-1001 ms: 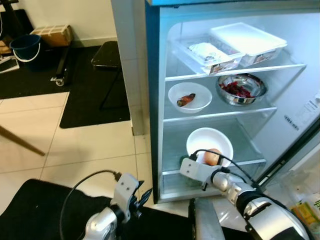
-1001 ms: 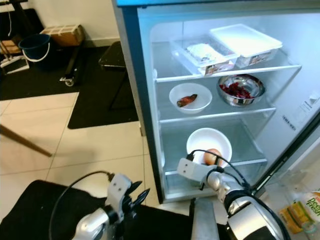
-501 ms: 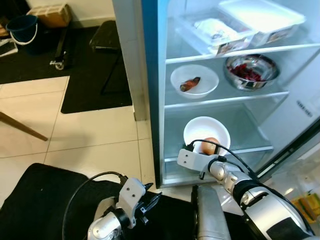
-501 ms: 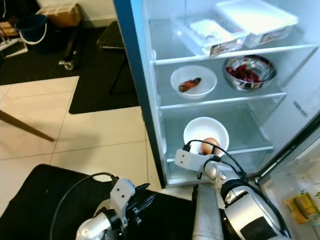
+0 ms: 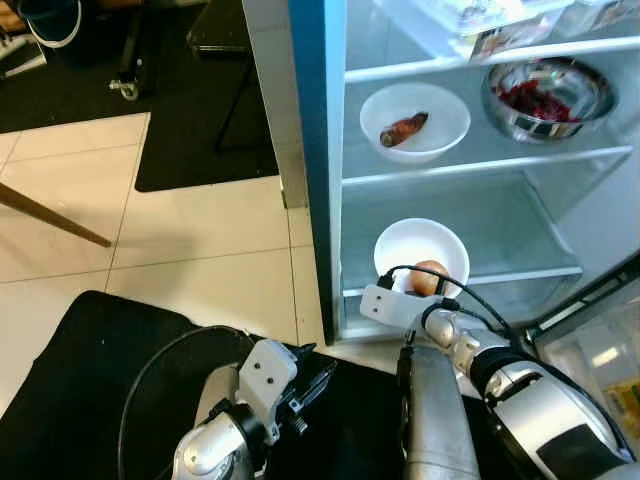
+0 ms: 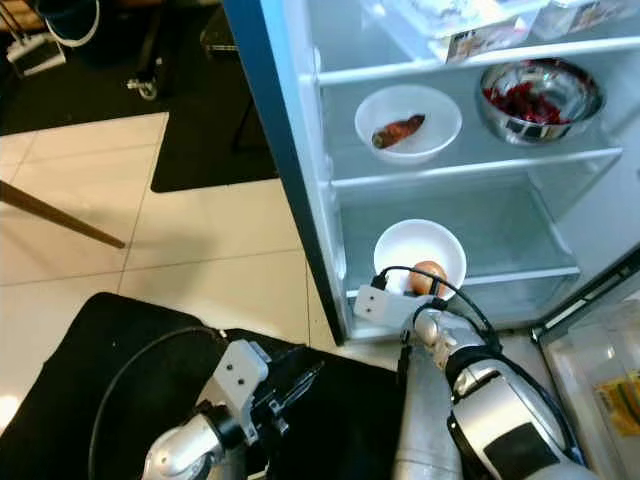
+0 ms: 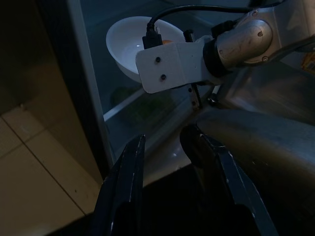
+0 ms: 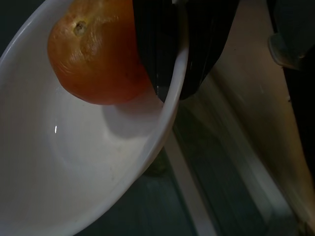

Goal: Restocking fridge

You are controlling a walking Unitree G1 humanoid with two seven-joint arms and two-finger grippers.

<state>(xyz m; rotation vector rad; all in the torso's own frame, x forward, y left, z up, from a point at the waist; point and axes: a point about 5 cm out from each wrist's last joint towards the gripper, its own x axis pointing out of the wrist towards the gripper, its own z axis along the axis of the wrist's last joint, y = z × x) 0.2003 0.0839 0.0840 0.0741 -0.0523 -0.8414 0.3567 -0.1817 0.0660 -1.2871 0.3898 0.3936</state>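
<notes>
Right tool (image 8: 172,73) pinches one white bowl's (image 5: 400,250) rim, one tomato (image 5: 429,277) inside; left tool (image 7: 165,162) released.

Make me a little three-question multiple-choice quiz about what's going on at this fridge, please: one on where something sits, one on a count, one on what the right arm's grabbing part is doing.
1. Where is the bowl with the orange fruit?
A. top shelf
B. lowest of the shelves in view
C. floor

2. How many white bowls are in the fridge?
A. one
B. two
C. four

3. What is the right tool doing?
A. gripping the rim of the lower white bowl
B. hanging free over the floor
C. holding the steel bowl

Answers: 1 B, it sits below the shelf with the other white bowl. 2 B, one on each of two shelves. 3 A, the right wrist view shows its fingers on either side of the rim.
</notes>
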